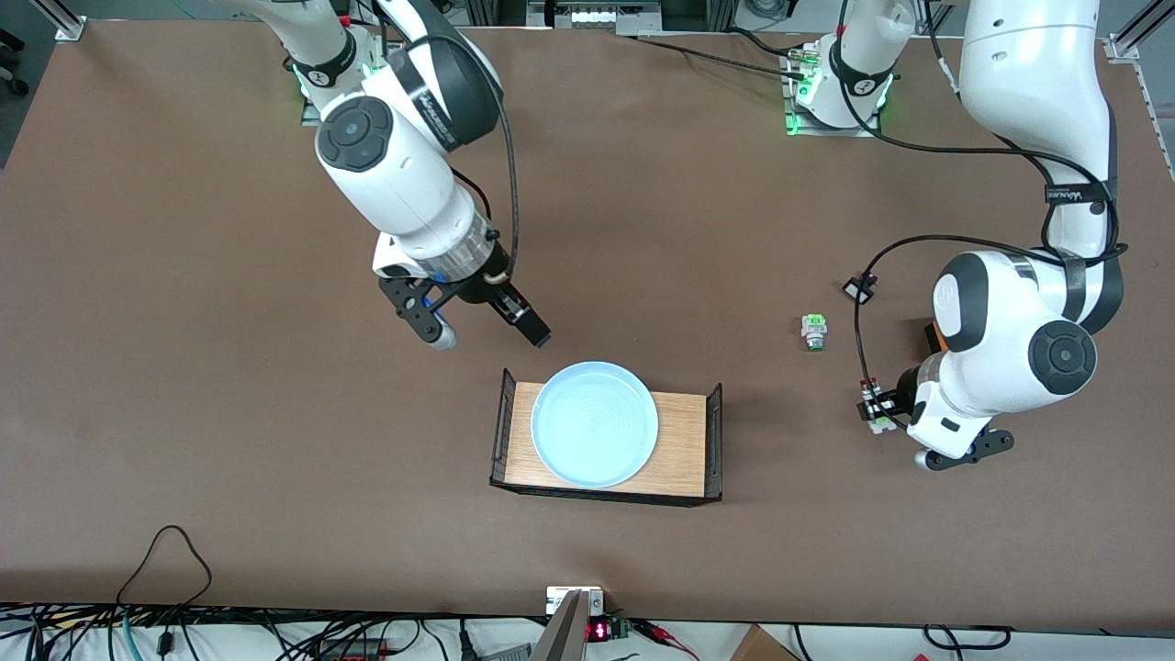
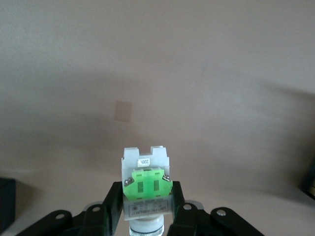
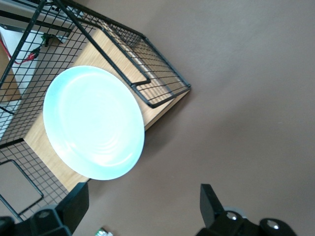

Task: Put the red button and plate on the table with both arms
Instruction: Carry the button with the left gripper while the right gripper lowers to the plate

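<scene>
The left gripper (image 2: 147, 216) is clamped on the red button (image 2: 146, 184): the left wrist view shows its white body and green block between the black fingers, but the cap end is cut off at the frame edge. In the front view that gripper is mostly hidden under the left arm's wrist, and only a bit of the held switch (image 1: 877, 404) pokes out, low over the table (image 1: 184, 367) toward the left arm's end, well apart from the tray (image 1: 684, 445).

One pale blue plate (image 1: 594, 423) lies on the wooden tray, covering much of its board; the plate's rim overhangs the tray's edge on the long side farther from the front camera. The tray has two black mesh ends.

The right gripper (image 1: 486, 335) hangs with jaws spread wide and empty, over the table just beside the tray's edge farther from the front camera.

Two other small parts rest on the table near the left arm: a green-capped switch (image 1: 813, 330) and a black-and-white part (image 1: 859, 288).
</scene>
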Controlling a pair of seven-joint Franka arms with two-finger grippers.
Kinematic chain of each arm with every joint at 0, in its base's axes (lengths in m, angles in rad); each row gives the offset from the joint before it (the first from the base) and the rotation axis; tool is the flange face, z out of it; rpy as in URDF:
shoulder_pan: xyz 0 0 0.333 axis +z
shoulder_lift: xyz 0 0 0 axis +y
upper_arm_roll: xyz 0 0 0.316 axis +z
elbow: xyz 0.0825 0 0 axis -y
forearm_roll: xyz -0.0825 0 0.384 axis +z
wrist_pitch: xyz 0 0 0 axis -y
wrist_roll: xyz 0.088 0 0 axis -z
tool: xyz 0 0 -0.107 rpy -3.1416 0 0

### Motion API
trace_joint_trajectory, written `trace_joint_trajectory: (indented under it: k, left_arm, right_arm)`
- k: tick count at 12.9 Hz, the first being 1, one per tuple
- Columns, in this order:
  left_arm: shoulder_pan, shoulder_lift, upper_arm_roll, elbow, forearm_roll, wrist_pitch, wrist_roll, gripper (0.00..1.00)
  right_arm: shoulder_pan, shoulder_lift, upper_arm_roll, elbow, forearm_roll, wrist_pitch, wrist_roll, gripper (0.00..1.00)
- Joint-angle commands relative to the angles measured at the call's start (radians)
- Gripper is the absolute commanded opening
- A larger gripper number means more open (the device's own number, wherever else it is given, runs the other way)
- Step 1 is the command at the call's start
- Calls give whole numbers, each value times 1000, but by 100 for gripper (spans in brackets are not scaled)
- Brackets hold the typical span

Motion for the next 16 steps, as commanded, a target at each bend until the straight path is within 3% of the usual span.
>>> trace_joint_trajectory:
  k: [1, 9, 16]
  left_arm:
    - [15, 43, -7, -33, -25, 91, 56, 2]
    - [46, 89, -15, -100, -76, 231, 223, 2]
    - [89, 101, -13, -139, -212, 262, 471, 3]
  right_arm:
    - [25, 55, -11, 33, 8, 60, 56, 100]
    - [27, 155, -20, 33, 8, 156, 87, 100]
    - [24, 190, -37, 33, 10, 250, 79, 100]
